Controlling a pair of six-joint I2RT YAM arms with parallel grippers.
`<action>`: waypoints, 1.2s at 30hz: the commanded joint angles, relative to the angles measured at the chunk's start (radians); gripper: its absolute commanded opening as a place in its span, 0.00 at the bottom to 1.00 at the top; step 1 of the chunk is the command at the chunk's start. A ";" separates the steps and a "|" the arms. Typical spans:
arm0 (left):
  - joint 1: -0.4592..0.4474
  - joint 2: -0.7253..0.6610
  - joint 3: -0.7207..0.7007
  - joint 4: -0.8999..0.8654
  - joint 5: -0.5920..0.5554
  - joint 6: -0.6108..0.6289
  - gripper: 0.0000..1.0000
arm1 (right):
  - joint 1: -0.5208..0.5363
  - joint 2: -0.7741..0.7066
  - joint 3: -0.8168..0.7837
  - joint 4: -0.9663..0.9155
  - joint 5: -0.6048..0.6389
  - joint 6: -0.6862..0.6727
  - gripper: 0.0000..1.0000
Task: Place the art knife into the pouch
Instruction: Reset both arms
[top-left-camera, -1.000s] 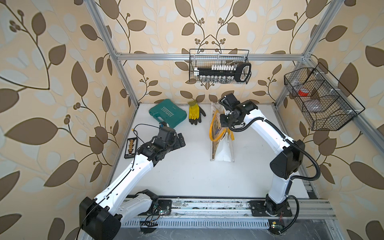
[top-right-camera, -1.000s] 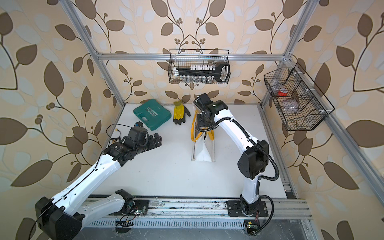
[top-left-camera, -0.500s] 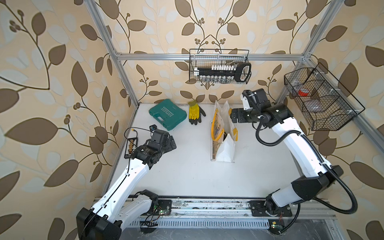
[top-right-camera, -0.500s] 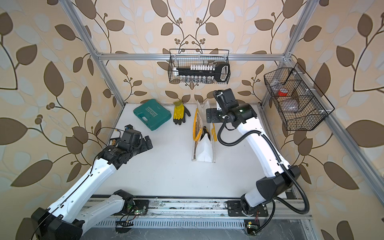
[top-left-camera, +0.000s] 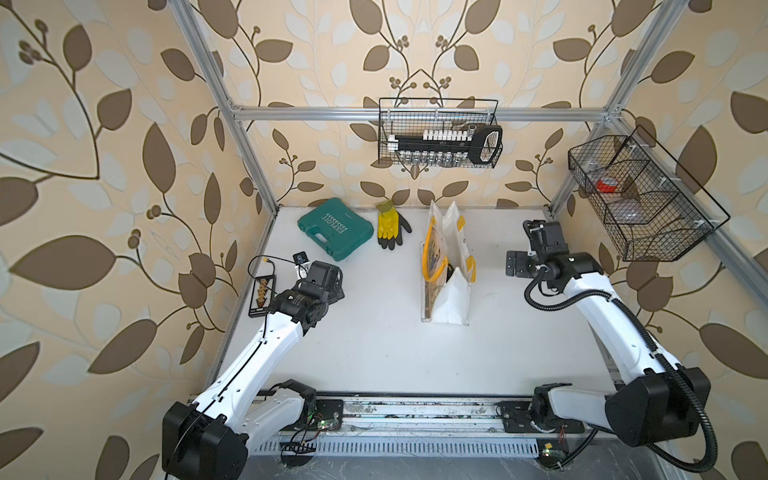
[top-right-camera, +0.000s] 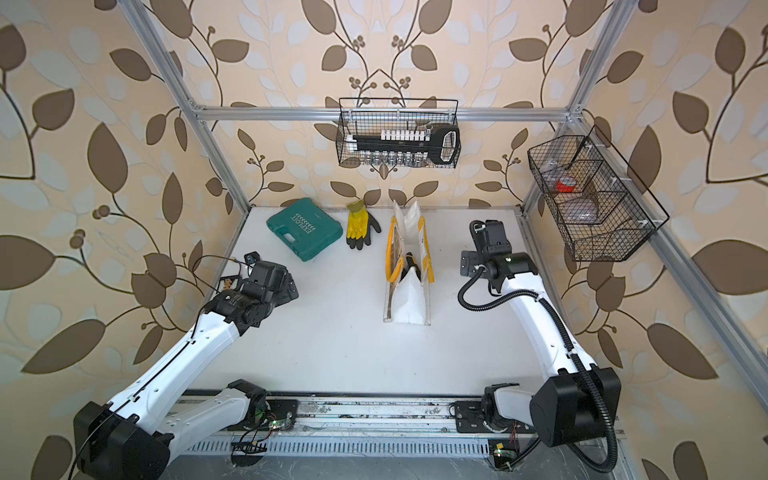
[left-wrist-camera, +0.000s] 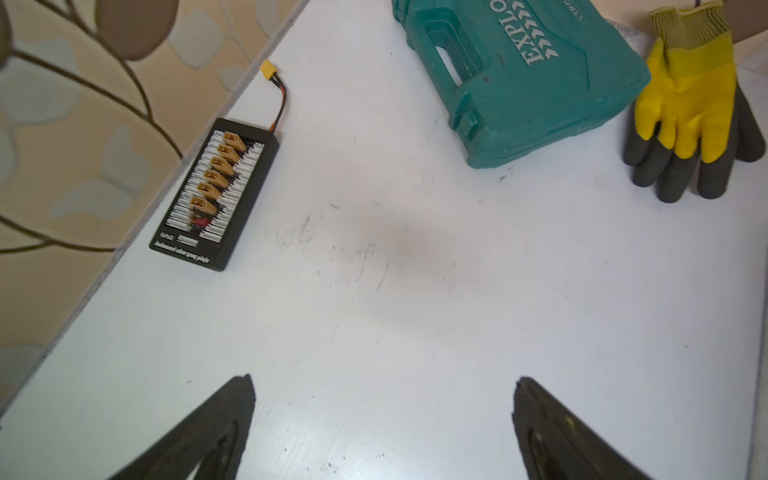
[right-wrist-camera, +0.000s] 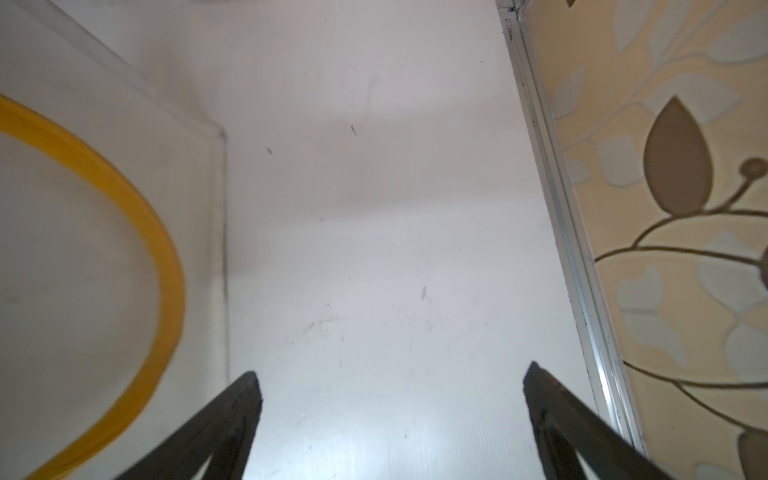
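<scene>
Right arm (top-left-camera: 598, 303) elbow-bent beside pouch (top-left-camera: 453, 299), jaws wide apart.

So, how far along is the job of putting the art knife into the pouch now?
Looks done: a dark slim object, likely the art knife, sits inside the white printed tote pouch with yellow loop handles. In hand: nothing; the right tool is open and empty beside the pouch, and the left tool is open and empty too. Left: probably nothing but parking the arms.
</scene>
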 joint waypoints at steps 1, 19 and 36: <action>0.015 0.005 -0.062 0.120 -0.122 0.094 0.99 | -0.003 -0.083 -0.150 0.297 0.076 -0.096 1.00; 0.018 -0.097 -0.670 1.244 -0.059 0.495 0.99 | -0.021 0.089 -0.655 1.261 -0.129 -0.165 1.00; 0.127 0.204 -0.677 1.635 0.142 0.562 0.99 | -0.021 0.204 -0.838 1.737 -0.150 -0.214 1.00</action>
